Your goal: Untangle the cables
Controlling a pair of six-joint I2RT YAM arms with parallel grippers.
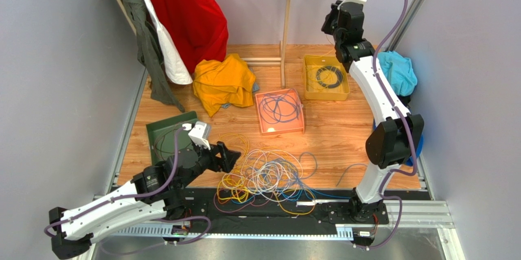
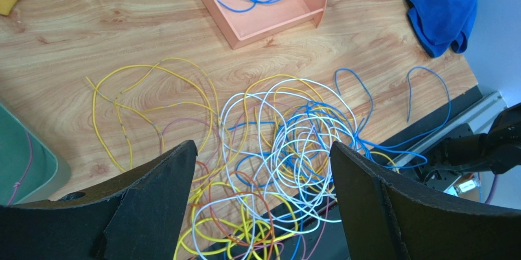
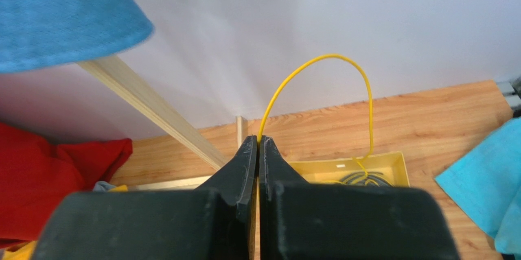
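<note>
A tangle of thin yellow, white, blue and orange cables (image 1: 269,177) lies at the table's near edge; it takes up the middle and lower part of the left wrist view (image 2: 287,144). My left gripper (image 1: 231,157) is open and empty, well above the table at the tangle's left side, with its fingers (image 2: 153,199) wide apart over the tangle. My right gripper (image 1: 330,25) is raised high above the yellow tray (image 1: 326,77). It is shut on a yellow cable (image 3: 342,68) that arcs from the jaws down into the yellow tray (image 3: 391,162), which holds a coil of black cable (image 1: 329,77).
An orange tray (image 1: 280,111) holds blue cable behind the tangle. A green tray (image 1: 165,135) is at left. Yellow cloth (image 1: 223,83), red shirt (image 1: 186,10), teal cloth (image 1: 397,72), a blue cloth (image 2: 440,7) and a wooden stand (image 1: 284,34) surround the area.
</note>
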